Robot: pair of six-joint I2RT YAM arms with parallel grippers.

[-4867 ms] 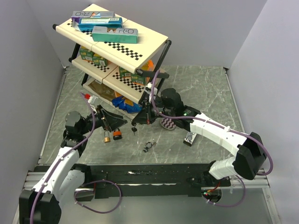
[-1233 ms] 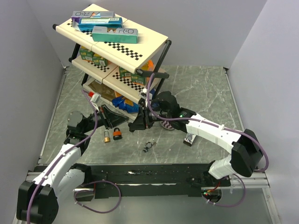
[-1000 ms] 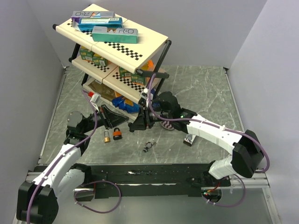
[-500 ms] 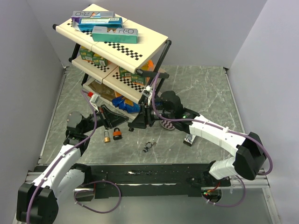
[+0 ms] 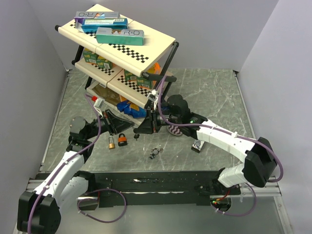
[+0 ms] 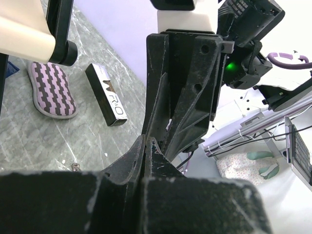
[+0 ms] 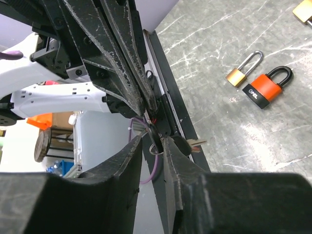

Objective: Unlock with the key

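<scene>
Left gripper (image 6: pixel 145 144): jaws pressed together with the key's black fob between them. It reaches in from the near left corner of the table (image 5: pixel 214 92), and its tip is just beside the right gripper's tip.
Right gripper (image 7: pixel 155 141): fingers narrowly apart, stretched in from the right side toward the middle of the table. A thin wire ring sits in the gap at their tips.
Key (image 5: pixel 136 137): a small dark piece at the right gripper's fingertips, toward the near left of the table's middle. I cannot tell whether the fingers pinch it or only frame it, because the wrist view is crowded there.
Orange padlock (image 7: pixel 263 90): lies flat on the table near the key, on its left, with its shackle closed. It is apart from both grippers.
Brass padlock (image 7: pixel 236 74): lies flat just beside the orange one, on the side nearer the left edge, not touching it.
Loose ring of keys (image 5: pixel 155 153): on the table nearer the near edge than the padlocks.
Black-and-white box (image 6: pixel 107 95): flat on the table, right of the middle.
Purple zigzag pad (image 6: pixel 51 90): flat, just beside the black-and-white box.
Shelf rack (image 5: pixel 141 46): stands at the far left corner, with boxes on its tiers.
</scene>
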